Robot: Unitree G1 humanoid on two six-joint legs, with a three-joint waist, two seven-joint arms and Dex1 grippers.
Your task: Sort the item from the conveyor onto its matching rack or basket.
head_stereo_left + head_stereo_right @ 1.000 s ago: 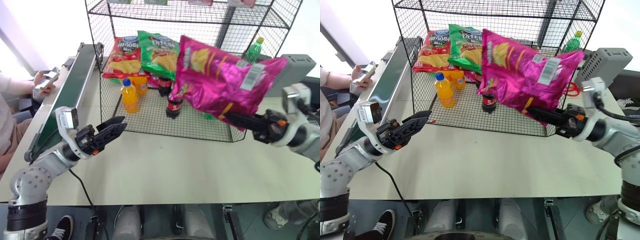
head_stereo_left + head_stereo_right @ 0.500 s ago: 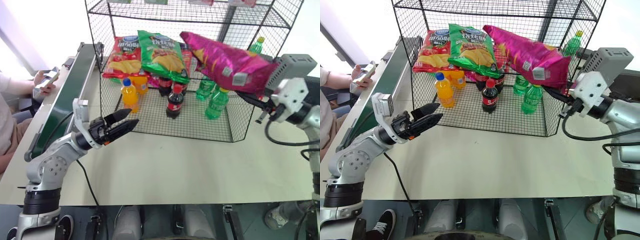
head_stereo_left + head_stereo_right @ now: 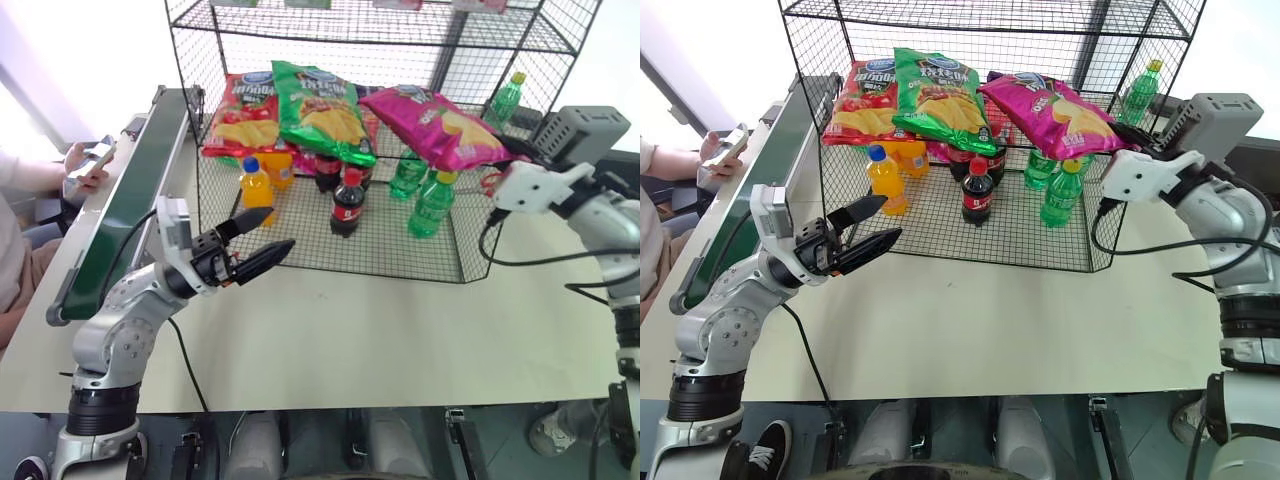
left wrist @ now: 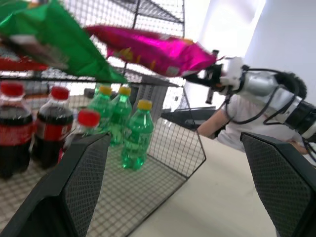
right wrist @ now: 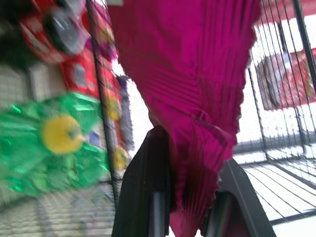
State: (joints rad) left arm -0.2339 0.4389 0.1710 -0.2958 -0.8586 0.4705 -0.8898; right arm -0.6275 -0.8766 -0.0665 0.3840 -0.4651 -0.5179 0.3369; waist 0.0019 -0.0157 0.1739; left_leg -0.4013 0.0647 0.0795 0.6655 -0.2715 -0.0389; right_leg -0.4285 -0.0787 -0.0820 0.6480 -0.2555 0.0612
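The item, a shiny magenta-pink chip bag (image 3: 435, 122), lies nearly flat inside the rack (image 3: 215, 215) at the height of the chip-bag tier. It is to the right of the green bag and above the green bottles. My right gripper (image 3: 497, 160) is shut on the bag's crimped end (image 5: 197, 148) at the rack's right side. Whether the bag rests on the wire I cannot tell. My left gripper (image 3: 276, 228) hangs open and holds nothing over the table, just in front of the rack's front mesh. The dark green conveyor (image 3: 130, 190) runs along the left.
A red chip bag (image 3: 245, 110) and a green one (image 3: 320, 105) lie on the same tier. Below stand orange (image 3: 255, 185), cola (image 3: 347, 200) and green (image 3: 432, 205) bottles. A person's hand with a phone (image 3: 90, 160) is left of the conveyor. A grey box (image 3: 585, 130) sits at the right.
My right gripper rolled and pushed forward, carrying the bag from upright in front of the rack to flat inside it. The left gripper rolled and edged right, staying open.
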